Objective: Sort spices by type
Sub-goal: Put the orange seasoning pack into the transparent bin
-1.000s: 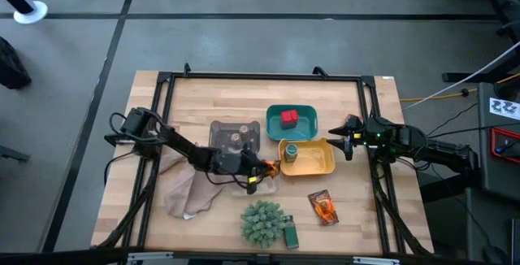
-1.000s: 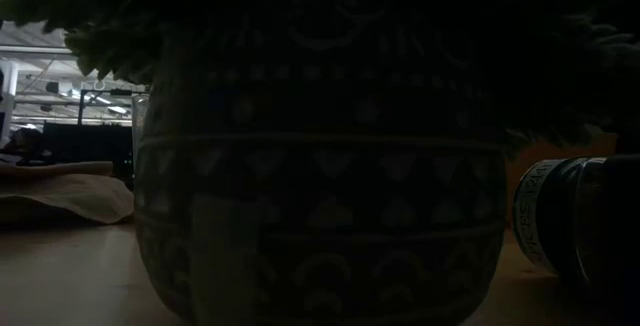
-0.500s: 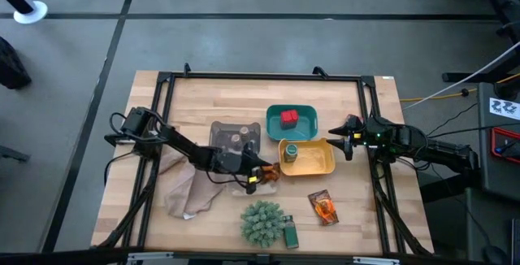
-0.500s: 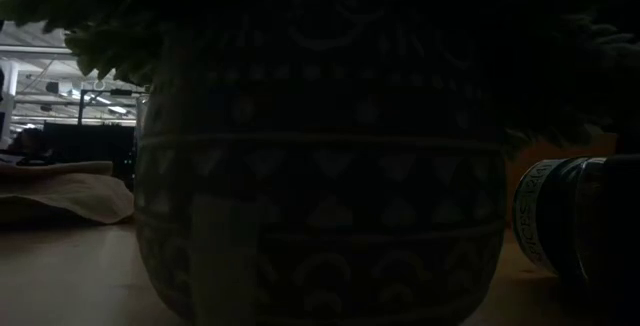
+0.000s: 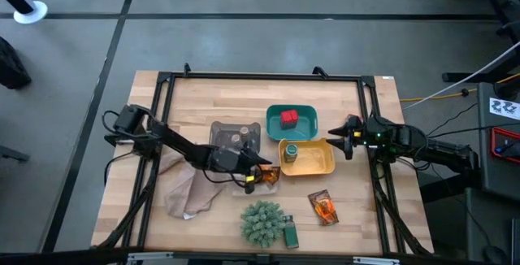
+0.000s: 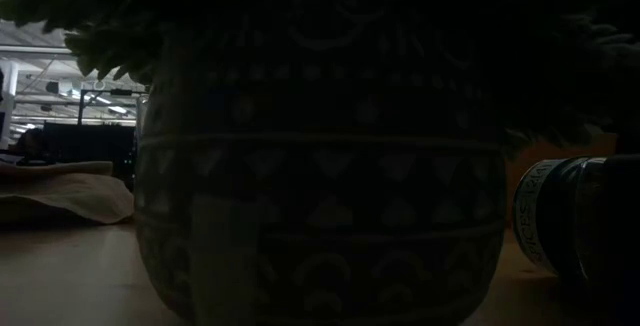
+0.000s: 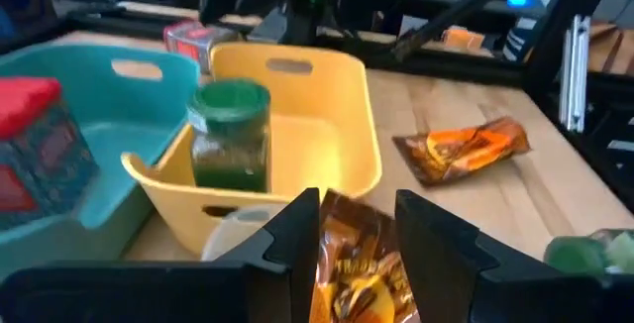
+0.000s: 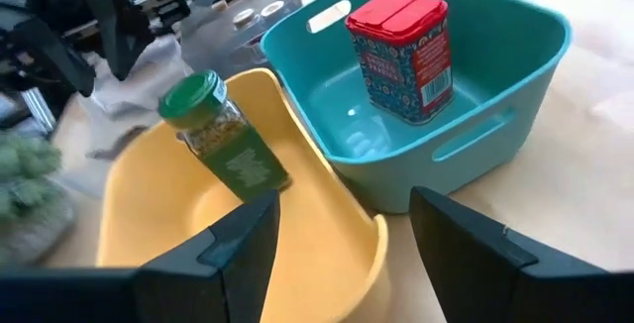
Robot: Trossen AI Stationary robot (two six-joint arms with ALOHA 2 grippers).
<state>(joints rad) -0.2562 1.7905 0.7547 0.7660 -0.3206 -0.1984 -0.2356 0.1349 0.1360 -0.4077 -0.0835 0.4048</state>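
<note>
wooden table (image 5: 195, 102) inside a black frame, grey floor around it. my left gripper (image 5: 262, 176) is low over the middle of the table, just in front of the grey tray (image 5: 223, 127), jaws pinching an orange sachet (image 7: 362, 264); in the left wrist view the foil sits squeezed between both fingers (image 7: 297, 229). second orange sachet (image 5: 323, 206) lies flat on the wood toward the front right, well apart from the trays. yellow tray (image 5: 325, 161) holds one green jar (image 8: 223, 140), upright against the wall on the teal side. second green jar (image 5: 290, 232) lies on its side at the front edge, just beside the plant ball (image 5: 262, 221). teal tray (image 5: 302, 109) holds one red tub (image 8: 408, 53), upright. grey tray carries two tiny brownish-topped jars (image 5: 237, 140), side by side. a reddish thing off the table shows beyond the yellow tray in the left wrist view. cloth (image 5: 185, 190) lies crumpled under my left arm. my right gripper (image 5: 340, 137) waits at the yellow tray's right end, jaws spread. low view blocked by a dark patterned pot (image 6: 320, 176).
</note>
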